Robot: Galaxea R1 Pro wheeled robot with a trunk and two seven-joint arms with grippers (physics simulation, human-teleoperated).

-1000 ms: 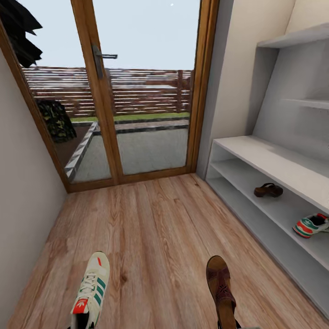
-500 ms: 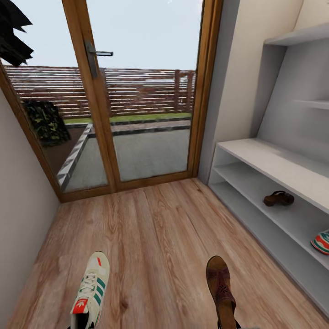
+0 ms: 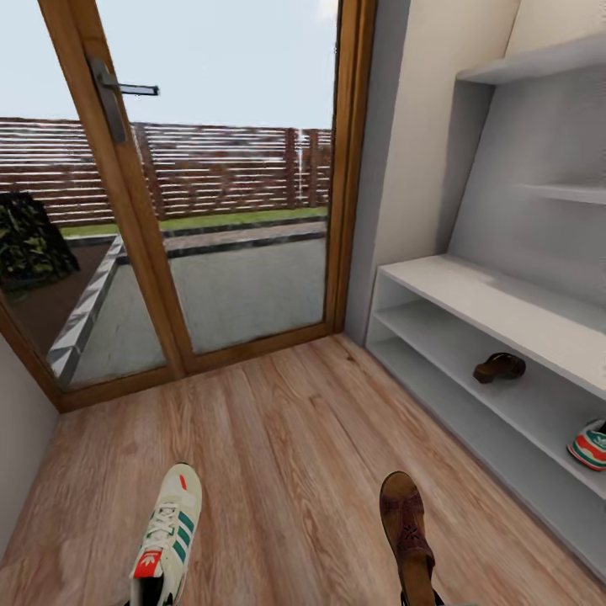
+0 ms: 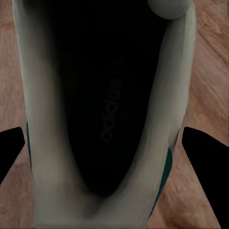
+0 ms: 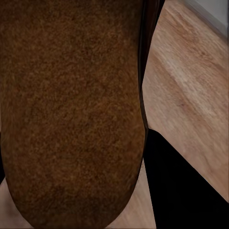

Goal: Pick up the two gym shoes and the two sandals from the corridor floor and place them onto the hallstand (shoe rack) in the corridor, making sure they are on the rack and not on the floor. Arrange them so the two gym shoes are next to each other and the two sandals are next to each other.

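Head view looks down the corridor toward a glass door (image 3: 210, 210) with a wooden frame, and along the right wall stands the grey shoe rack (image 3: 471, 295). On its middle shelf row sit a brown sandal (image 3: 499, 367) and, further along, a gym shoe (image 3: 589, 444) that the picture's right edge cuts off, so I see only part of it. The two are apart from each other on the same shelf.

Low in that view, the other gym shoe (image 3: 167, 539) hangs over the wood floor (image 3: 286, 454) on my left side, toe pointing forward, its heel running off the bottom edge. The other sandal (image 3: 408, 530) hangs on my right side, its back end cut off as well. My arms are hidden below the frame there.

From my left wrist camera I look straight into the dark opening of the shoe, which fills most of the frame; my left gripper (image 4: 112, 157) shows just as two black finger shapes at either side, hard against the shoe's walls, pinching it.

My right wrist camera is mostly covered by the sandal's brown insole. One black finger of my right gripper (image 5: 186, 186) shows beside it; I cannot make out whether it is clamped.
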